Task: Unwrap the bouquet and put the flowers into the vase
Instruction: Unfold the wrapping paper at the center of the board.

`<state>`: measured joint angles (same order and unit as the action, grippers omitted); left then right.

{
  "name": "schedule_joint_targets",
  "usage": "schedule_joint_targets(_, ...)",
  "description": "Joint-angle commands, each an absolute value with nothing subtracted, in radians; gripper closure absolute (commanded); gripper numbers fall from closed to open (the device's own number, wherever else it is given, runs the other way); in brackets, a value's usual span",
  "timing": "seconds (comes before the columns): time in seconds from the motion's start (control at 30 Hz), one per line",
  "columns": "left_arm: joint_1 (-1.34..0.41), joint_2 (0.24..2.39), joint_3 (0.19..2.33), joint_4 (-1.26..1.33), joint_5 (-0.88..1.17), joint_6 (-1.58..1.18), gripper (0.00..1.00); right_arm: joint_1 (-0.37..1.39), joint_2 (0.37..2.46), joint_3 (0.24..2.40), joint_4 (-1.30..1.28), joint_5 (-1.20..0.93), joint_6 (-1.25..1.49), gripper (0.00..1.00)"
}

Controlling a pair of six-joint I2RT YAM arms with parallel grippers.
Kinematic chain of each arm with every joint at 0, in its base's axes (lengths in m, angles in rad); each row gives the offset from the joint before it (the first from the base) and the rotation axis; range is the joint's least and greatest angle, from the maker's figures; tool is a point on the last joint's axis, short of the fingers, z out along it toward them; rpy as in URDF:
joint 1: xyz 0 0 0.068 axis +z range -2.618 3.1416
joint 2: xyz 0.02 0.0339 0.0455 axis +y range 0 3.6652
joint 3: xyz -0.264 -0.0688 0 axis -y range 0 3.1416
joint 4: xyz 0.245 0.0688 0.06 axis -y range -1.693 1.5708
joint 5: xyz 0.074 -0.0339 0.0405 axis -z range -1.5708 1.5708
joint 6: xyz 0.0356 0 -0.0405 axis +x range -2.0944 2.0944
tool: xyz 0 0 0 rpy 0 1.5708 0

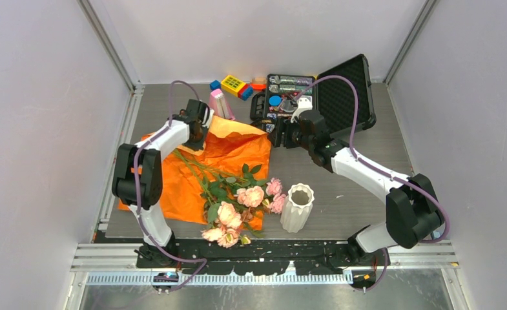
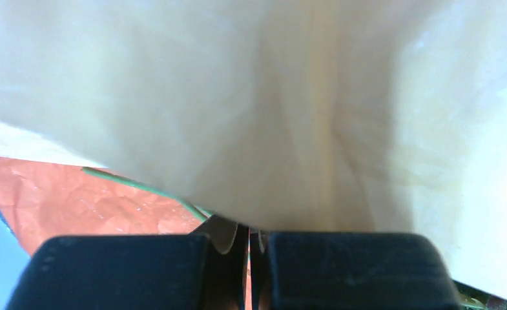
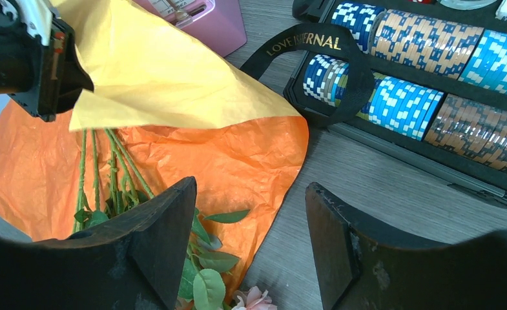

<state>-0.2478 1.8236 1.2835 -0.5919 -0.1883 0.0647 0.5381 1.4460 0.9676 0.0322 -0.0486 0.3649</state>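
Grey tabletop [image 1: 360,194]; left hand [image 2: 249,240] clamped on orange paper [image 1: 237,152].

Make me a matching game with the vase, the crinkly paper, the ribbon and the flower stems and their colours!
Things:
1 vase
2 paper
3 ribbon
4 stems

Colours:
a green
b black
c white
d orange

Pairs: 1-c, 2-d, 3-b, 4-a

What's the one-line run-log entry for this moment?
left gripper: shut on orange paper, flap raised | right gripper: open, holding nothing | flowers: lying on paper | vase: upright, empty
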Motion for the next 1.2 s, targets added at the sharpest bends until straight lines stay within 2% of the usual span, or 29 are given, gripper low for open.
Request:
schedule_joint_targets(0.0, -0.249, 1.752, 1.278, -0.538, -0.221, 0.063, 1.00, 0.535, 1.430, 0.963, 0.095, -0.057, 0.360, 0.32)
schedule_joint_targets(0.33, -0.189, 1.708, 1.273, -0.509, -0.234, 0.006, 1.00, 0.535, 1.414, 0.959, 0.100, -0.059, 0.365, 0.33)
schedule_joint_targets(0.57, -0.127, 1.664, 1.257, -0.489, -0.063, -0.075, 1.00, 0.535, 1.392, 0.951, 0.091, -0.063, 0.359, 0.33)
schedule_joint_targets(0.87, -0.110, 1.604, 1.143, -0.300, -0.026, -0.356, 0.72, 0.535, 1.379, 0.934, 0.098, -0.064, 0.365, 0.33)
schedule_joint_targets(1.03, -0.043, 1.593, 1.010, -0.074, 0.083, -0.556, 0.64, 0.536, 1.368, 0.934, 0.088, -0.060, 0.358, 0.33)
schedule_joint_targets(1.17, -0.023, 1.618, 0.972, 0.082, 0.183, -0.597, 0.55, 0.535, 1.367, 0.934, 0.080, -0.053, 0.350, 0.33)
